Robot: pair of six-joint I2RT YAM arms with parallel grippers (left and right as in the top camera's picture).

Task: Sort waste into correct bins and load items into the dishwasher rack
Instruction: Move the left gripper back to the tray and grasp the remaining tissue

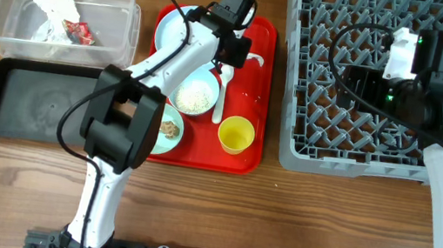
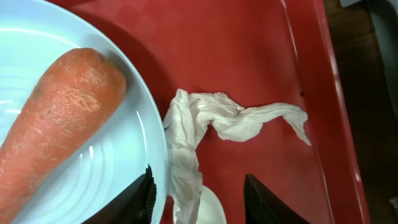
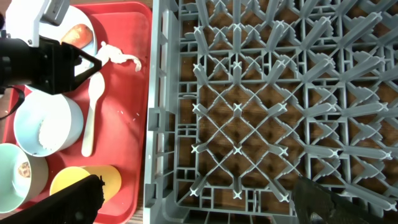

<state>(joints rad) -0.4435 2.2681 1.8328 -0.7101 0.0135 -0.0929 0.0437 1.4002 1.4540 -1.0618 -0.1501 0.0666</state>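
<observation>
An orange carrot [image 2: 59,124] lies on the round pale blue plate [image 2: 118,174] at the back of the red tray. My left gripper [image 2: 199,199] is open above a twisted white paper [image 2: 217,118] and the bowl end of the white spoon [image 2: 211,208]; overhead it is at the tray's back right [image 1: 243,55]. A bowl of rice [image 1: 195,95], a bowl with a brown lump [image 1: 170,127] and a yellow cup [image 1: 236,133] stand on the tray. The white-and-red wrapper [image 1: 60,14] lies in the clear tub [image 1: 11,0]. My right gripper [image 3: 199,205] is open and empty over the grey rack [image 1: 314,94].
The black tray [image 1: 40,101] sits in front of the clear tub at the left. The flat red tray [image 1: 200,152] lies between the bins and the rack. The rack's left half is under my right gripper.
</observation>
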